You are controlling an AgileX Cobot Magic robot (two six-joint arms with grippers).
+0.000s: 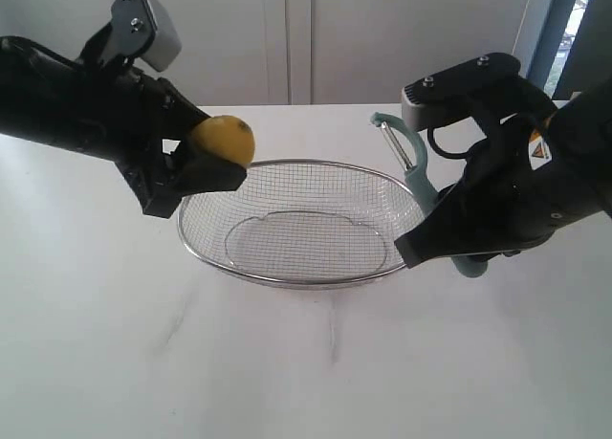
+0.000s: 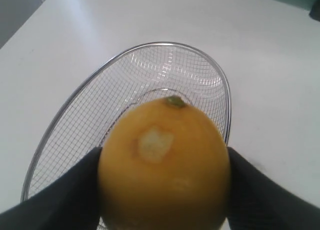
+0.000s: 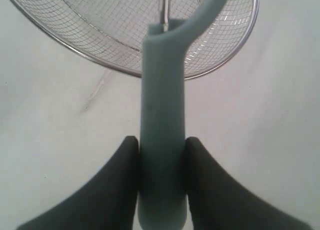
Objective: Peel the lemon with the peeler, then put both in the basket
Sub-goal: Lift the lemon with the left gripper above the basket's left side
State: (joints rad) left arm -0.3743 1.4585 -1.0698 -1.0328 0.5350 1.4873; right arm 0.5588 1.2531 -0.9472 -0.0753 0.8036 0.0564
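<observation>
My left gripper [image 1: 212, 162] is shut on the yellow lemon [image 1: 224, 140], holding it just above the left rim of the wire-mesh basket [image 1: 287, 278]. In the left wrist view the lemon [image 2: 165, 165] fills the space between both black fingers and shows a small pale peeled patch. My right gripper [image 1: 449, 246] is shut on the pale teal handle of the peeler [image 1: 417, 171], whose metal blade head points up beyond the basket's right rim. The right wrist view shows the peeler handle [image 3: 162, 115] clamped between the fingers, with the basket [image 3: 100, 59] beyond it.
The basket stands on a white table [image 1: 306, 362] with faint marks in front of it. Pale cabinet doors [image 1: 287, 37] rise behind the table's far edge.
</observation>
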